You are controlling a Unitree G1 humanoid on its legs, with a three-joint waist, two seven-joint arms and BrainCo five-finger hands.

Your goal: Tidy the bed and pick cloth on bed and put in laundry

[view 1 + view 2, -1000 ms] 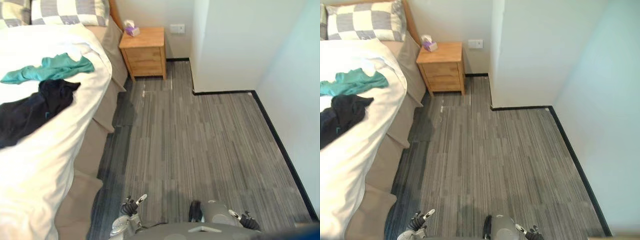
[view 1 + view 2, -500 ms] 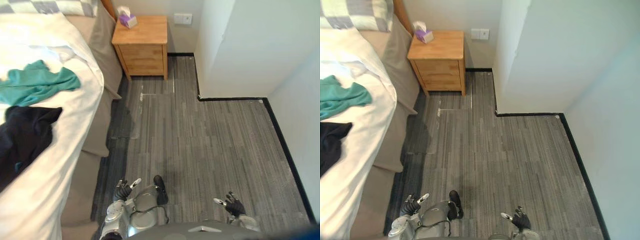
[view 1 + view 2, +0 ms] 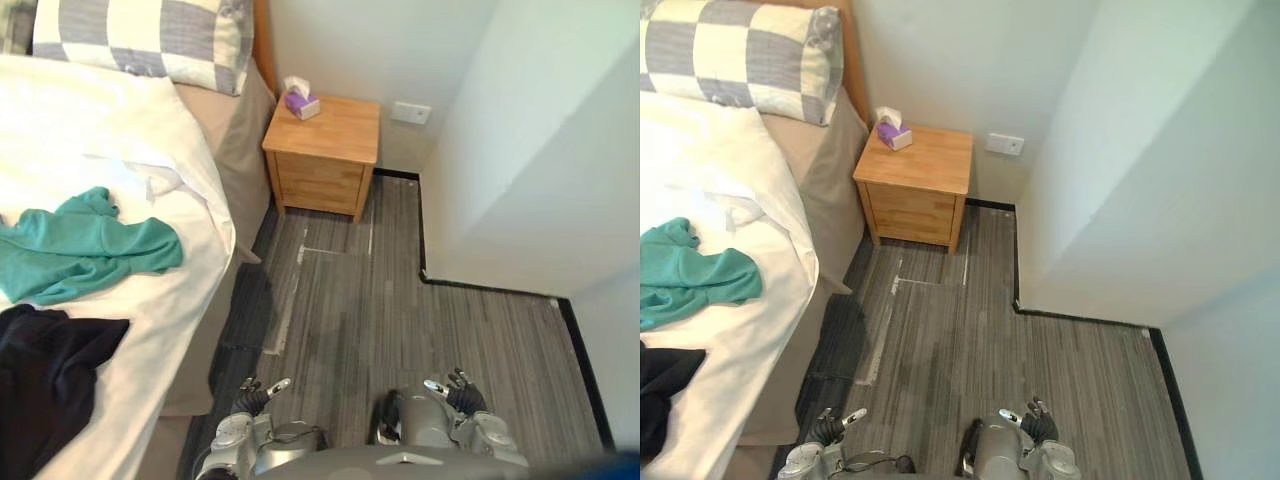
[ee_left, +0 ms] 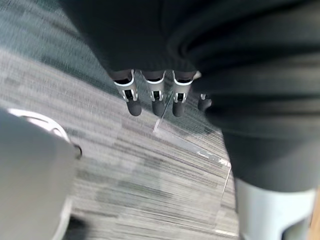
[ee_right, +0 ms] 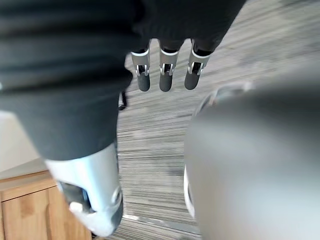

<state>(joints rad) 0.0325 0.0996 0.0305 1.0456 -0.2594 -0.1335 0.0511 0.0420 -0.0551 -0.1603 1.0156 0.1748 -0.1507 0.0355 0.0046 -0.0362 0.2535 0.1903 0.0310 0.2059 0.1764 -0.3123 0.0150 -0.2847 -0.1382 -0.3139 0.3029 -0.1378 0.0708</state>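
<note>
Wooden nightstand (image 3: 322,155) on grey striped floor (image 3: 420,330)

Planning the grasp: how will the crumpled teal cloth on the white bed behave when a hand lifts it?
The crumpled teal cloth lies in soft folds, so it will probably hang limp from wherever it is pinched. It looks thin, so likely light. On the white sheet it should slide rather than roll.

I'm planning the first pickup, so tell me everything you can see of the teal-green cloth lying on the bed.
The teal-green cloth looks like a soft, thin garment, crumpled in loose folds. It lies flat on the white duvet, near the bed's floor-side edge. A black cloth lies close beside it, seemingly with a strip of white between them. Nothing else touches it.
</note>
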